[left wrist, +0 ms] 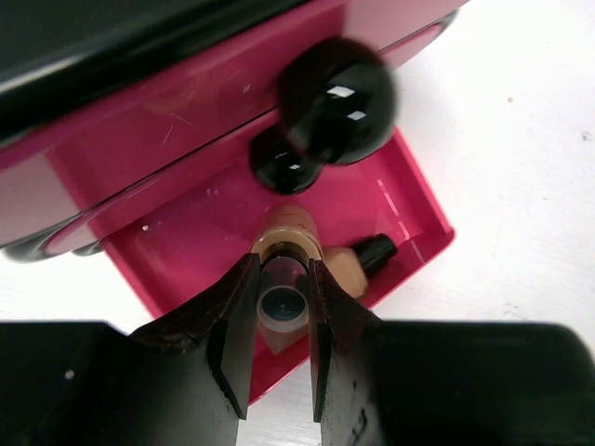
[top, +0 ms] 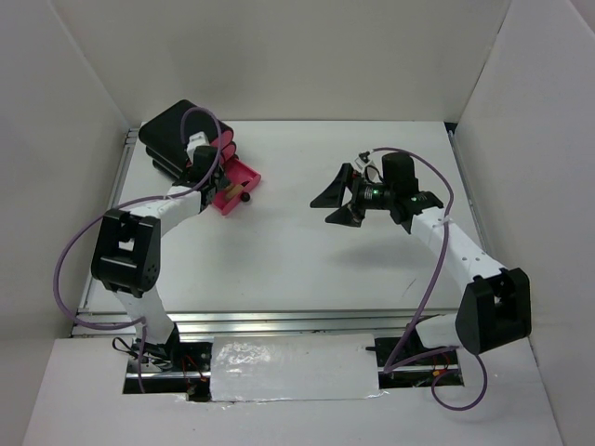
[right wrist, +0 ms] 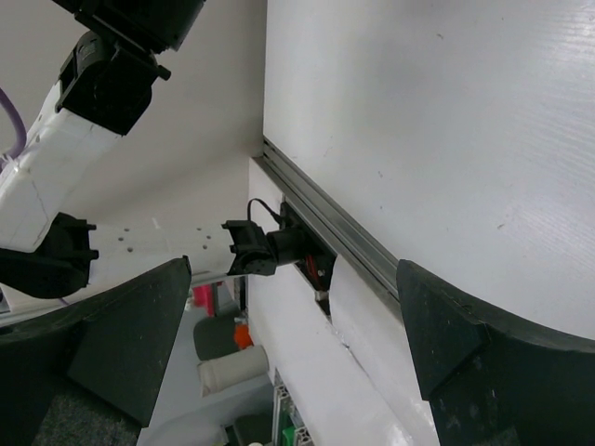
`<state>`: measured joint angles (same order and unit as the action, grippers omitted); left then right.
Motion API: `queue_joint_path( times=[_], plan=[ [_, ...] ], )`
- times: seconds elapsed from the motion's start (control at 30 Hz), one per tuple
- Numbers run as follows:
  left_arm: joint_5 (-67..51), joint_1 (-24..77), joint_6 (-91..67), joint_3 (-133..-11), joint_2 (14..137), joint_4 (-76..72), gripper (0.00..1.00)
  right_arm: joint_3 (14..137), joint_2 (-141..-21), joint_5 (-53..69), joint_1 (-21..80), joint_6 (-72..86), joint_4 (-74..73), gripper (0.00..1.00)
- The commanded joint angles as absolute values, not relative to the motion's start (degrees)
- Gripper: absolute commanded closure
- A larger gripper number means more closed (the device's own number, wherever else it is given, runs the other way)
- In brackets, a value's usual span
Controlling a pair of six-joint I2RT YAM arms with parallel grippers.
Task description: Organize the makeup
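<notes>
One tan bottle (left wrist: 288, 230) pinched in my left tool (left wrist: 282, 279); I'd release low, nine o'clock of its twin (left wrist: 349, 269); right tool (top: 322, 212) wide.

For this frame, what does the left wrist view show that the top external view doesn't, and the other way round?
Left wrist only: the left gripper shut on a tan bottle at the pink drawer, where a second tan bottle lies; two black knobs. Top external only: the right gripper, open above the table, and the whole black box. Both: the drawer pulled out, the left arm at it.
</notes>
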<state>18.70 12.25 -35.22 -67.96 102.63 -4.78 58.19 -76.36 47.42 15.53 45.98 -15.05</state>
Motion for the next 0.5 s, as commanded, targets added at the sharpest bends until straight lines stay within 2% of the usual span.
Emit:
queue_joint_path(
  times=[0.0, 0.47],
  plan=[
    [21.71, 12.22, -37.53, -65.58, 99.58, -8.61, 1.00, 61.08, -77.17, 48.60, 16.52, 45.61, -13.53, 0.00],
    [18.81, 11.51, -41.47, -61.35, 100.72, -10.99, 1.00, 61.87, -77.61, 48.69, 17.31, 45.00, -14.68, 0.00]
  ],
)
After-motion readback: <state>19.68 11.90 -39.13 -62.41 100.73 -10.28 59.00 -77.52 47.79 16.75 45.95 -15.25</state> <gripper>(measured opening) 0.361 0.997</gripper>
